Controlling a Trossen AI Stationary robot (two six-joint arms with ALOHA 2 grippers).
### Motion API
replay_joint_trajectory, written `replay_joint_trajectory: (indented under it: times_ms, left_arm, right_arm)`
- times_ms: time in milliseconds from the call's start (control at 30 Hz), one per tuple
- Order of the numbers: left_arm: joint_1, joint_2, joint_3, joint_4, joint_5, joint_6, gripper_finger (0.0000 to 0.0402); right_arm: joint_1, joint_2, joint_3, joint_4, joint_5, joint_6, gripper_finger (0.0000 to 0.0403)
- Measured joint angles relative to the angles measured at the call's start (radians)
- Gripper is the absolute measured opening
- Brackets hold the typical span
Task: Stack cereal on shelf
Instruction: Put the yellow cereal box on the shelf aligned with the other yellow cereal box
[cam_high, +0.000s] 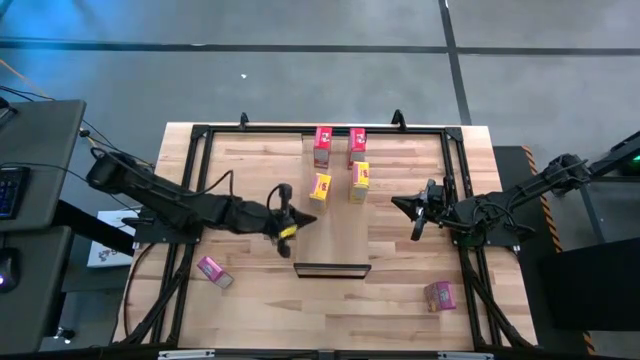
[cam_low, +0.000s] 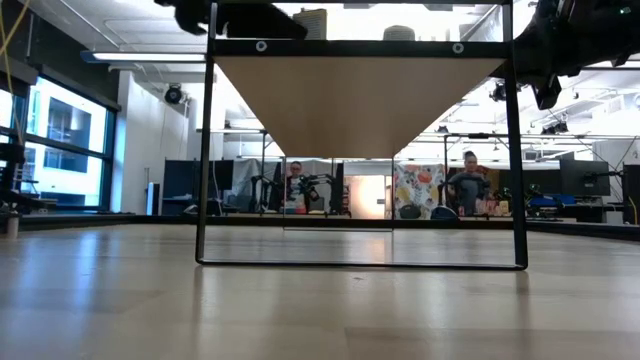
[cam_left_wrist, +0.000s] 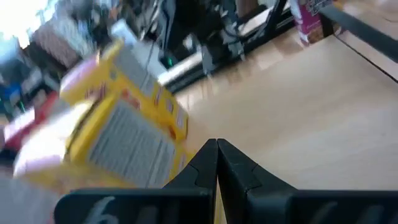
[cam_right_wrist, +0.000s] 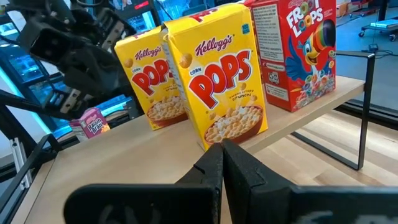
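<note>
4 cereal boxes on the shelf (cam_high: 335, 215)
2 Corn Pops boxes (cam_right_wrist: 231, 81), 2 Froot Loops boxes (cam_right_wrist: 298, 53); left hand (cam_high: 285, 215) and right hand (cam_high: 418, 212) closed, empty.

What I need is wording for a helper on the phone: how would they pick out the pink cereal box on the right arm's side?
Start at the wooden table and go to the right arm's side, at the end far from the red boxes. The pink box sits alone on the tabletop there; its pink twin is on the left arm's side.
</note>
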Motion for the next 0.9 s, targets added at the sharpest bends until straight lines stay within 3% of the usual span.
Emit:
replay_joint_trajectory:
  times_ms: [333, 900]
  left_arm:
    - [0.033, 0.005, 0.0, 0.05, 0.034, 0.317, 0.0]
    - [0.191, 0.095, -0.001, 0.17, 0.164, 0.332, 0.0]
  right_arm:
    - [0.0, 0.0, 0.0, -0.003, 0.009, -0.005, 0.0]
    - [0.0, 0.0, 0.0, -0.007, 0.029, 0.0, 0.0]
